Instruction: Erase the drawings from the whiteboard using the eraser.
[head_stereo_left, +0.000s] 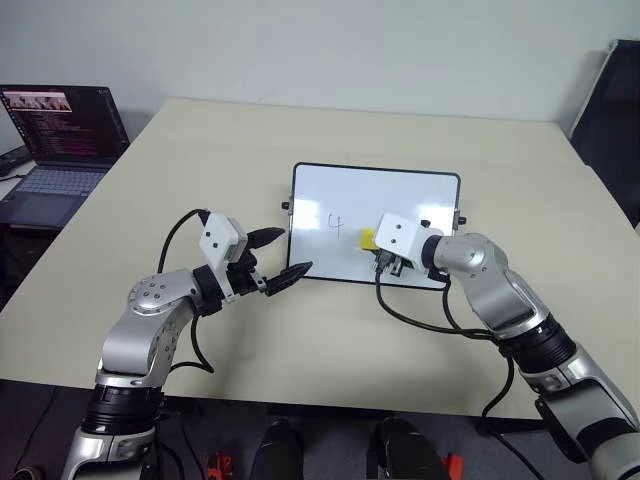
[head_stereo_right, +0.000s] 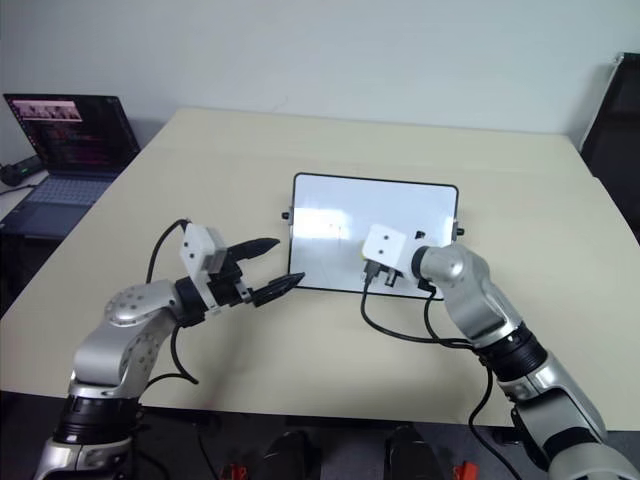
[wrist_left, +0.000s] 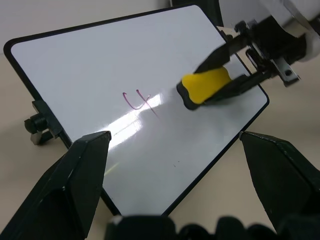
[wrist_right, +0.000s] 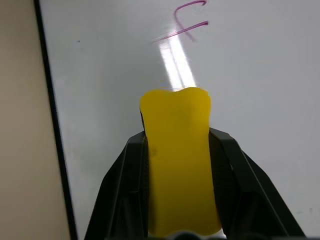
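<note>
Propped at a tilt near the middle of the beige table (head_stereo_left: 200, 160), the whiteboard (head_stereo_left: 400, 200) has its long sides running from 9 to 3 o'clock in the head view, with a small black knob on each short side. On its white surface only a "4" remains of the drawings (head_stereo_left: 336, 224), a thin reddish mark a little toward 9 o'clock from the board's centre. The right gripper (wrist_right: 177, 150) is closed tight on the eraser (wrist_left: 206, 86), one black finger pressing on each long side of the yellow block, and the block's black underside faces the board. In the head view the eraser sits over the lower middle of the board, just at 3 o'clock of the "4" and close to it, but not on the mark; whether it touches the surface I cannot tell. The left gripper (head_stereo_left: 281, 256) hangs over the table at 9 o'clock of the board, beside its near left corner, with its two pointed fingers spread wide and holding nothing. One fingertip reaches close to the black frame. At 10 o'clock, off the table's edge, a laptop (head_stereo_left: 60, 140) stands open with its screen lit.
</note>
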